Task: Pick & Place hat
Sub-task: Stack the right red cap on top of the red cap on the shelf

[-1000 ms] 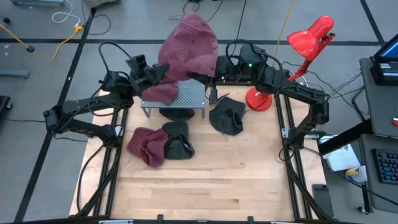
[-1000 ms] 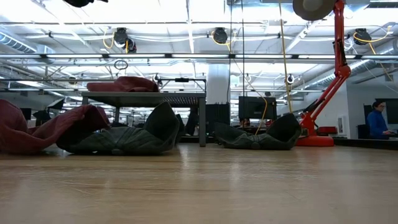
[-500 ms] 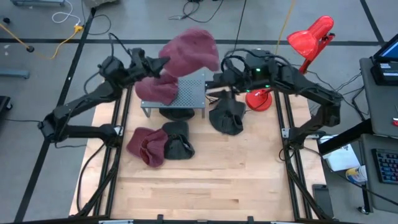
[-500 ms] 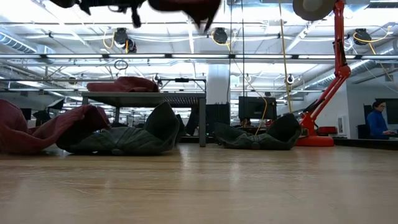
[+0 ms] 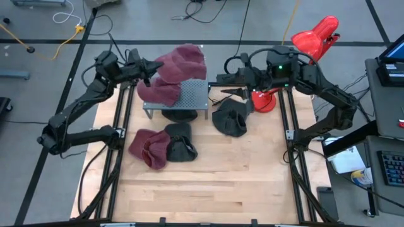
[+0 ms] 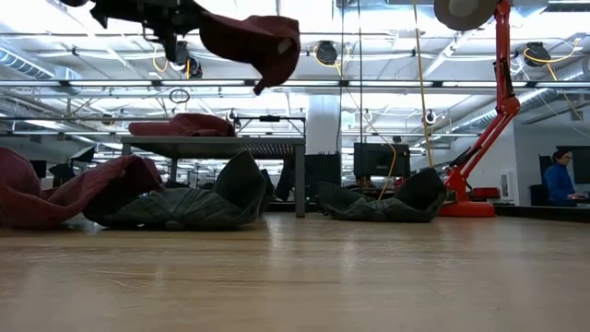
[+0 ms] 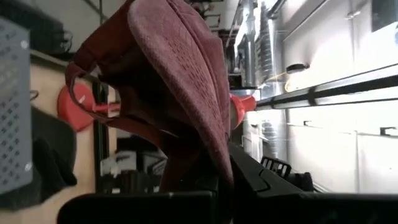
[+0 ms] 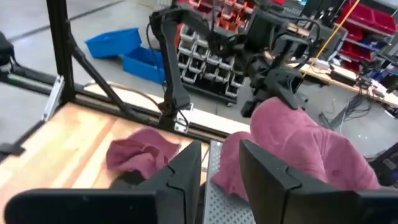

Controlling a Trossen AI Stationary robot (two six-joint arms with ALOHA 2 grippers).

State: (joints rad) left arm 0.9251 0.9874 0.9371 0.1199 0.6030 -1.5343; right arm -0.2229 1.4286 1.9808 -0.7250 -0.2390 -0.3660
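A maroon hat (image 5: pixel 182 63) is held above the table by the left gripper (image 5: pixel 146 69), whose fingers are clamped on one edge of it. In the low view the hat (image 6: pixel 253 41) hangs well clear of the small grey rack (image 6: pixel 217 144), high over the wooden table (image 6: pixel 295 277). From above, the hat is seen over the far end of the rack (image 5: pixel 188 96), just beyond a second maroon hat (image 5: pixel 159 93) that is draped on the rack's left part. In the left wrist view the held hat (image 7: pixel 180 81) fills about a third of the frame.

The right gripper (image 5: pixel 222 87) is kept apart from the held hat, beside the rack's right edge and above a dark hat (image 5: pixel 230 118) lying on the table; its fingers (image 8: pixel 180 180) are seen slightly parted with nothing between them.

Under the rack another dark hat (image 5: pixel 178 115) is seen. Nearer the front, a maroon hat (image 5: pixel 147 147) and a dark hat (image 5: pixel 180 144) lie touching each other. A red lamp (image 5: pixel 303 47) stands at the table's far right corner.
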